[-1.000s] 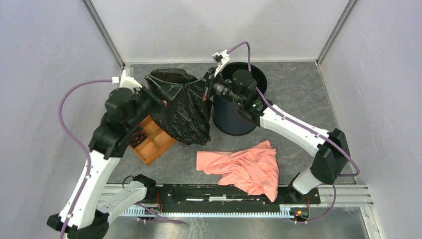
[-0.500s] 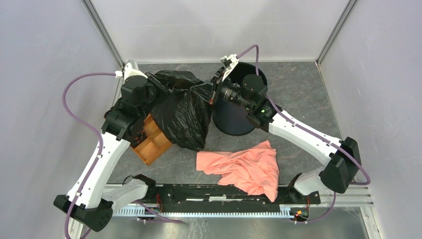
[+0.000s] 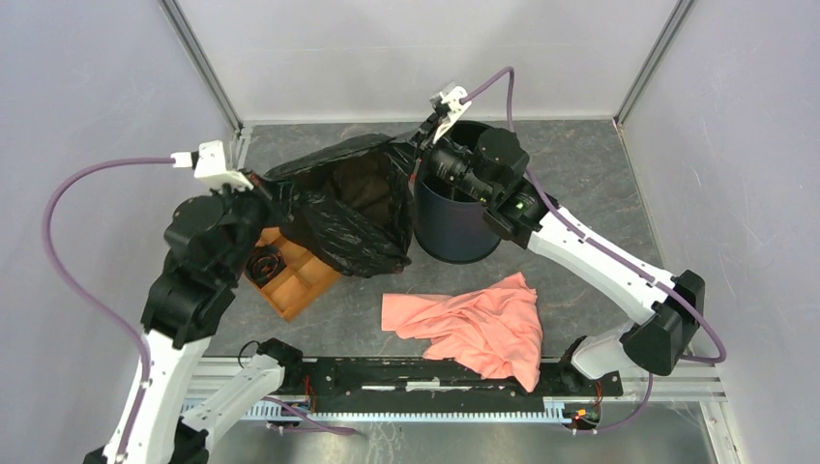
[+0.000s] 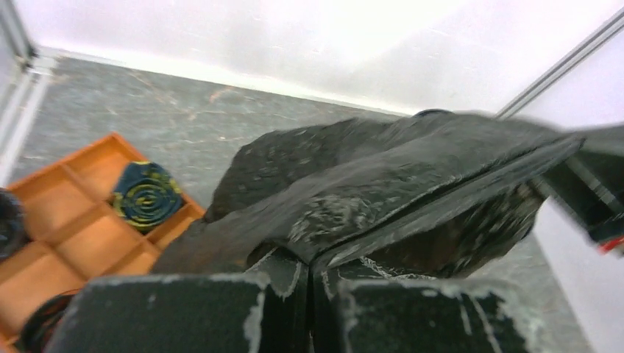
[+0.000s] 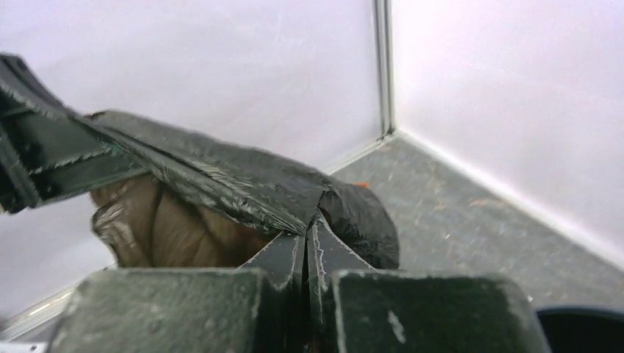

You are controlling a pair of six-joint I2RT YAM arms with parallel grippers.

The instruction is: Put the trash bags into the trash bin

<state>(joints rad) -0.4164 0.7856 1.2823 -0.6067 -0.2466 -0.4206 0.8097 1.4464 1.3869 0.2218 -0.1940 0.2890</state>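
One black glossy trash bag [image 3: 353, 208] hangs stretched between my two grippers, its mouth pulled wide and facing up. My left gripper [image 3: 278, 196] is shut on the bag's left edge; in the left wrist view the fingertips [image 4: 309, 261] pinch a fold of the film [image 4: 383, 184]. My right gripper [image 3: 418, 159] is shut on the bag's right edge [image 5: 221, 176], with its tips [image 5: 307, 239] pressed together. The navy trash bin [image 3: 462, 217] stands upright just right of the bag, under the right wrist. The bag's lower part drapes over the table.
An orange compartmented tray [image 3: 295, 275] with coiled items lies under the bag's left side, also in the left wrist view [image 4: 88, 213]. A salmon-pink cloth [image 3: 474, 324] lies crumpled in front of the bin. White walls enclose the back and sides.
My left gripper has closed on the bag's left edge and drawn back to the left, spreading the bag's mouth wide. The right gripper has kept its hold and shifted slightly toward the back.
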